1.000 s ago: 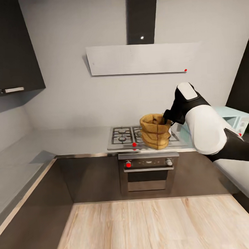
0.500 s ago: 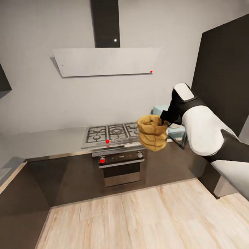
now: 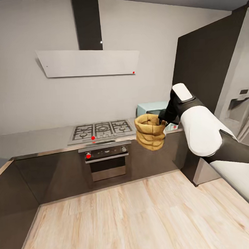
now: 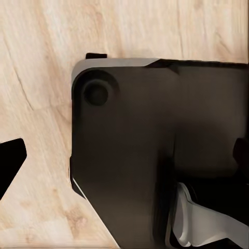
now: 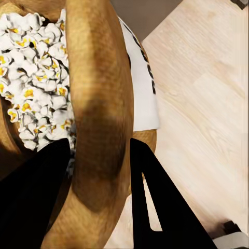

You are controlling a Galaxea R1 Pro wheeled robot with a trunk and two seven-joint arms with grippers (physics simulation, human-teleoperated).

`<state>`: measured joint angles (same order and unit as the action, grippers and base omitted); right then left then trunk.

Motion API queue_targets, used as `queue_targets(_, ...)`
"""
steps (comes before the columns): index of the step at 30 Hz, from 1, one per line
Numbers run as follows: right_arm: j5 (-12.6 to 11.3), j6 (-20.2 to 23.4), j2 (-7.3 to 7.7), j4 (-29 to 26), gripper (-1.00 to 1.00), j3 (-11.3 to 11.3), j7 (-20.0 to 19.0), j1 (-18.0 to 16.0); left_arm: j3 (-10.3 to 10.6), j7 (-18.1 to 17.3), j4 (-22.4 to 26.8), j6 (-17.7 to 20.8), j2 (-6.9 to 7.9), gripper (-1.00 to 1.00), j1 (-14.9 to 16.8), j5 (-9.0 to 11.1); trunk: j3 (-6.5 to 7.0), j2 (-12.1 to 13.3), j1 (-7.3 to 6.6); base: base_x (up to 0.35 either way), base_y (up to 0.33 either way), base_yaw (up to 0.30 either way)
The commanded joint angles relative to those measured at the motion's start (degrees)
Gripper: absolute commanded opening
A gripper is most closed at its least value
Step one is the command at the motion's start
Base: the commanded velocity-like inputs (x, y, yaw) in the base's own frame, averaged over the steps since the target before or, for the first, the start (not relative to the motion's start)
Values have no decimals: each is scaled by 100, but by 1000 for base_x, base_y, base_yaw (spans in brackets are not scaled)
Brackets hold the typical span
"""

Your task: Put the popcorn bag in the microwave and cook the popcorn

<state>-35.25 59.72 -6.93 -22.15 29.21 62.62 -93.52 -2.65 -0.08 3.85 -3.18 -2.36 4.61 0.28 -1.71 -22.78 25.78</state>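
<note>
The tan popcorn bag (image 3: 150, 132) hangs in the air in front of the cabinet fronts, right of the hob. My right gripper (image 3: 163, 120) is shut on its rolled rim. In the right wrist view the black fingers (image 5: 155, 202) pinch the popcorn bag's rim (image 5: 101, 93), white popped popcorn (image 5: 31, 98) fills the inside, and the white label (image 5: 140, 88) shows on its side. The pale blue microwave (image 3: 147, 108) stands on the countertop (image 3: 34, 139) behind the bag, partly hidden by it and my arm. The left wrist view looks down at my own dark base (image 4: 145, 155) over the wood floor, with the left gripper's fingertip (image 4: 10, 161) spread to the edge.
A gas hob (image 3: 103, 129) sits over a dark built-in oven (image 3: 106, 161), with a hood (image 3: 89, 62) above. A steel fridge (image 3: 239, 108) with a dark side stands to the right. Light wood floor (image 3: 125, 215) lies open in front.
The whole view has swung right, so the camera moved: hob and hood slid left, while the fridge's front came into view. The bag stays held in my right gripper.
</note>
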Motion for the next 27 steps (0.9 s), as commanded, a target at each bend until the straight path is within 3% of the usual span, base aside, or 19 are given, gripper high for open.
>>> queue_targets(1,-52,28,-1,-10,-100,5,49,-3,-25,-1,-6,-21,-1,100,5,4,-14,-14,0,-298,-206,-1)
queue_targets(16,-52,28,17,-20,-100,-77,-54,50,-25,-1,-4,-25,-3,100,5,-2,-14,-14,0,-293,-214,0)
queue_targets(20,-52,28,30,-54,-100,-337,-268,120,-21,-1,0,-25,-10,100,10,-2,-14,-14,0,-236,-280,0)
queue_targets(27,-52,28,46,-53,-100,-372,-337,132,-18,-1,1,-25,-10,100,8,-2,-14,-14,0,-234,-282,0)
